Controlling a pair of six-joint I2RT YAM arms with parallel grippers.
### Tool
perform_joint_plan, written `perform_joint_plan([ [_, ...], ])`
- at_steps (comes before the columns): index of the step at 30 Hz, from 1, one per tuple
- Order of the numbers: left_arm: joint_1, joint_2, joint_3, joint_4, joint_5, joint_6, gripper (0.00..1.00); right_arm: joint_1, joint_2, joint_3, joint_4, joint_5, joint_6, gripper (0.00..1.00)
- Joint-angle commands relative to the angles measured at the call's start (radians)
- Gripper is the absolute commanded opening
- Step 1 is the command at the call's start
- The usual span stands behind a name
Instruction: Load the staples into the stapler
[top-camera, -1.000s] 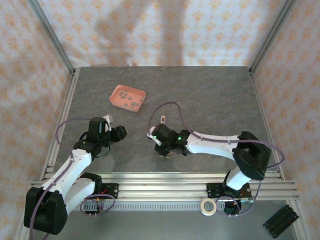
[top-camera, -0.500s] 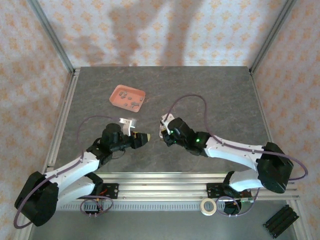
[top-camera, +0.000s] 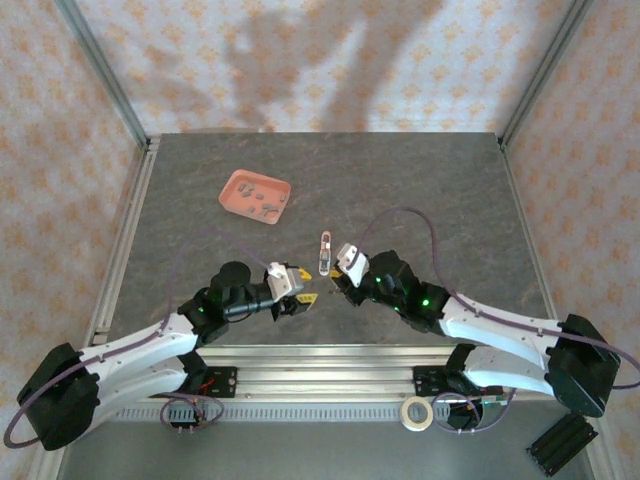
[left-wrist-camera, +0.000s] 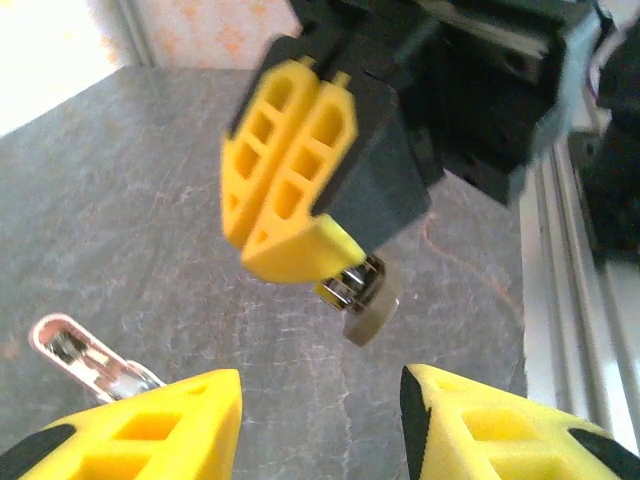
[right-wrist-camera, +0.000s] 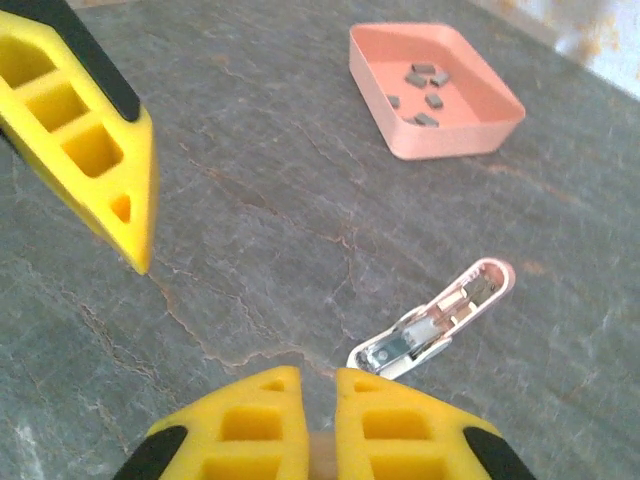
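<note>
**Ana:** From the top camera, where is the stapler?

**Ben:** The stapler (top-camera: 323, 252) lies flat on the desk (top-camera: 450, 200). It is just ahead of the left claw (top-camera: 303, 285) and a bit to its right. It is just ahead of the right claw (top-camera: 338, 291) and a bit to its left. Its long side points away from both.

**Ana:** Which claw is closer?

**Ben:** Both are near. I cannot pick one. The left claw's fingers are apart. The right claw is pressed together.

**Ana:** And the staples?

**Ben:** The staples (top-camera: 265, 205) sit in the pink tray (top-camera: 240, 185), well beyond the left claw.

**Ana:** Now the left wrist camera.

**Ben:** The left claw (left-wrist-camera: 320, 385) has a wide gap with nothing in it. The stapler (left-wrist-camera: 85, 355) lies just off to its left, slanting. The right claw (left-wrist-camera: 290, 235) hangs right in front, tips together. A shiny bit (left-wrist-camera: 355, 290) peeks out under it. I cannot tell what it is.

**Ana:** And the right wrist camera?

**Ben:** The right claw (right-wrist-camera: 318, 385) is closed. The stapler (right-wrist-camera: 435, 320) starts just ahead of it and slants off to the right, silver channel showing. The pink tray (right-wrist-camera: 480, 130) with the staples (right-wrist-camera: 425, 85) is well ahead.

**Ana:** What matters next?

**Ben:** I think a strip must line up with that long channel.
</note>
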Motion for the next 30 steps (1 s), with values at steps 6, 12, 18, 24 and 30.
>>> perform_joint_plan([
  [6, -0.121, 0.037, 0.132, -0.155, -0.084, 0.374, 0.47, -0.002, -0.048, -0.026, 0.114, -0.059, -0.154, 0.01],
  [12, -0.155, 0.081, 0.157, -0.162, -0.105, 0.422, 0.46, -0.003, -0.052, -0.027, 0.132, -0.067, -0.147, 0.00],
  [18, -0.160, 0.109, 0.148, -0.134, -0.134, 0.409, 0.45, -0.028, -0.067, -0.036, 0.163, -0.082, -0.107, 0.00],
  [24, -0.160, 0.124, 0.147, -0.095, -0.145, 0.402, 0.48, -0.034, -0.073, -0.032, 0.168, -0.096, -0.093, 0.00],
  [30, -0.161, 0.141, 0.153, -0.053, -0.132, 0.393, 0.49, -0.039, -0.065, -0.023, 0.164, -0.090, -0.079, 0.00],
])
